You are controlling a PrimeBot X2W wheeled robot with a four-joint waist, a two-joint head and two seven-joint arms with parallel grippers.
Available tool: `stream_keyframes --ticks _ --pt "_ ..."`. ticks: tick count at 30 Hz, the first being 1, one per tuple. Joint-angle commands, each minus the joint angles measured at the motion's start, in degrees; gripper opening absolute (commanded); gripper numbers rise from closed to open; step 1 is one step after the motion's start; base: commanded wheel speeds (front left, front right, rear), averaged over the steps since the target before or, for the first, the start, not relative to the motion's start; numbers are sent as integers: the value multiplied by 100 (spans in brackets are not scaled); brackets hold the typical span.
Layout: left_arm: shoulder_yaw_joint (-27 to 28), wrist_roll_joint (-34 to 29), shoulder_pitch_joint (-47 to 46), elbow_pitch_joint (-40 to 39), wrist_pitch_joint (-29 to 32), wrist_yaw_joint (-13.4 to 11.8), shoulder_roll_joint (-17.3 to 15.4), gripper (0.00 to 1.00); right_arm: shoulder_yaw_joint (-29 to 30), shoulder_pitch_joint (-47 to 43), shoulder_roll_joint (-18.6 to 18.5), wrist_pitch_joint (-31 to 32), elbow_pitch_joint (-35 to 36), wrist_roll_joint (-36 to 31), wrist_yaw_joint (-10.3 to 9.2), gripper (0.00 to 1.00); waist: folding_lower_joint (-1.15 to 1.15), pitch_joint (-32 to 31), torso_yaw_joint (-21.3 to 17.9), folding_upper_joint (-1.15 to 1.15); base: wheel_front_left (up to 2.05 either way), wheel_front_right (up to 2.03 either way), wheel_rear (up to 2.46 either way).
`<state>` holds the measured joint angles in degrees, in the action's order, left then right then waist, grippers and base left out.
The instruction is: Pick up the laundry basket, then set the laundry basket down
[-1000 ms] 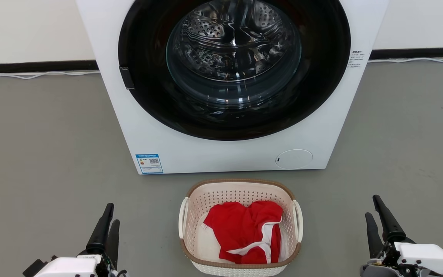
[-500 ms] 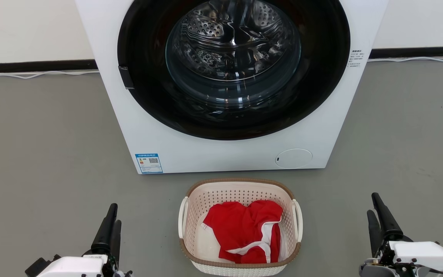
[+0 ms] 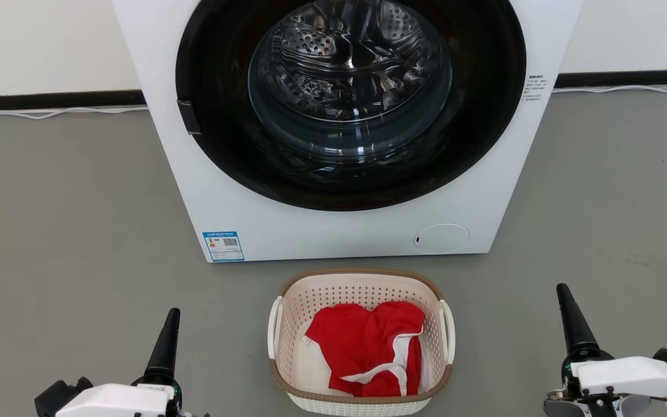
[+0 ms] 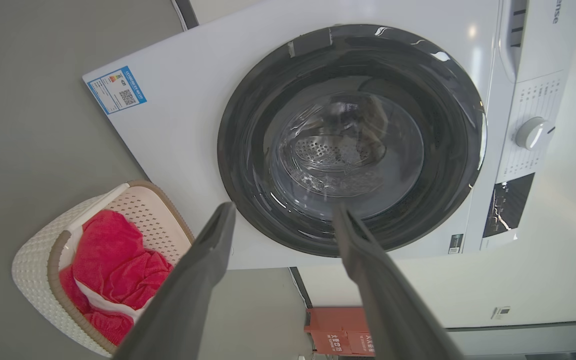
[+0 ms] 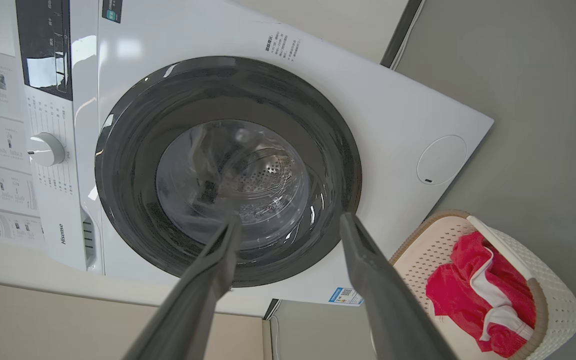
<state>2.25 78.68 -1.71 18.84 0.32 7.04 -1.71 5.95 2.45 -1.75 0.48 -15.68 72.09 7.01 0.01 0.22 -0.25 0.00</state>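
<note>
The laundry basket, cream-white and perforated with a brown rim and white side handles, stands on the grey floor in front of the washer. A red garment with white trim lies in it. My left gripper is down at the basket's left, well apart from it, and my right gripper is off to its right. In the head view each gripper's two fingers line up as one. The wrist views show the left gripper and the right gripper open and empty, with the basket off to the side.
A white front-loading washer with a closed dark glass door stands just behind the basket. A white cable runs along the wall base. A red-orange box sits by the wall beside the washer. Grey floor lies on both sides.
Both wrists have rolled, so each gripper's two fingers now overlap as one in the head view. The right fingertip sits a little higher. The basket has not moved.
</note>
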Motion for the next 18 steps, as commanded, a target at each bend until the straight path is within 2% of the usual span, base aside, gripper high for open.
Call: stream_keyframes --ticks 1,11,18 --pt "65 -204 -211 -135 -62 15 -44 100 -50 125 -78 -78 207 -267 17 100 -1 1 -3 0 0 0 0" --pt "59 -1257 -214 -250 -230 -101 -53 100 -157 127 -150 -246 298 -1646 20 100 -1 8 -12 0 0 0 0" --pt "-9 -2048 -185 -424 -348 -212 -59 100 -161 137 -147 -364 327 -2354 23 100 -1 21 -19 0 0 0 0"
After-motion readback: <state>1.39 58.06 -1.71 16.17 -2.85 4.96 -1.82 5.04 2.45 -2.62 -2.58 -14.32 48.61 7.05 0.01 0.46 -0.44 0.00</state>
